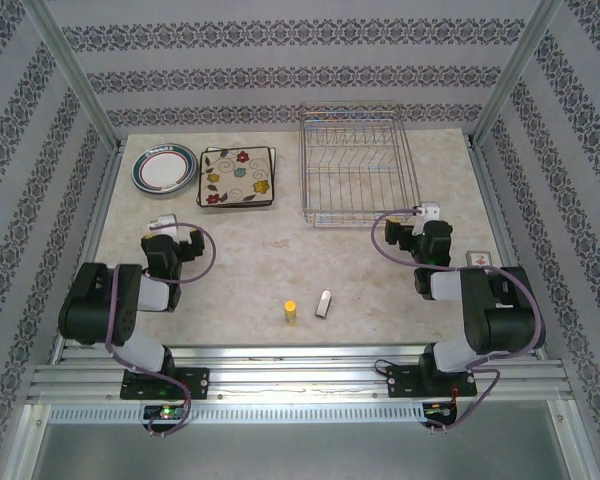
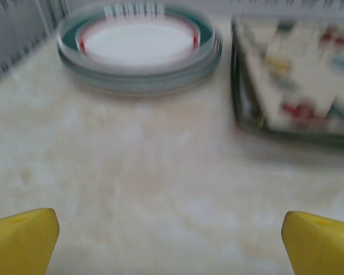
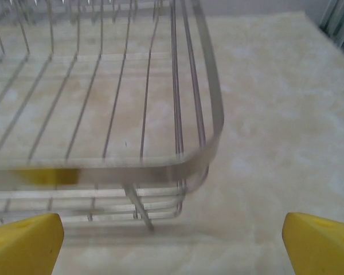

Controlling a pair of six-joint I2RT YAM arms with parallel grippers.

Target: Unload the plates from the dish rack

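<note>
So, both arms are sitting with their jaws spread as wide as they go and nothing held in either one.

The left gripper (image 2: 172,240) is low over the table (image 1: 250,265) on the left side, pointing toward the far-left corner. Its yellow fingertips (image 2: 23,238) sit at the two bottom corners of the left wrist view with bare marbled tabletop between them. Ahead of it, with open table between, is the stack of round plates (image 1: 165,168), white with teal and red rings, lying flat near the far-left corner. Just to the right of that stack are the square plates (image 1: 238,176), cream with colourful flowers and swirls, also stacked flat. The wrist view is too blurry to count how many are in either pile.

The right gripper (image 3: 172,240) is on the right side, aimed at the near-right corner of the dish rack (image 1: 357,165). The rack's silver wire rim curves round just beyond its fingers, close but not touching as far as I can tell. The rack itself stands on the far part of the table, right of centre, well apart from the square plates.

Closer to the arms, around the middle of the table, there's a small yellow-topped cylinder (image 1: 290,312) and a pale little oblong piece (image 1: 324,304) just right of it.
</note>
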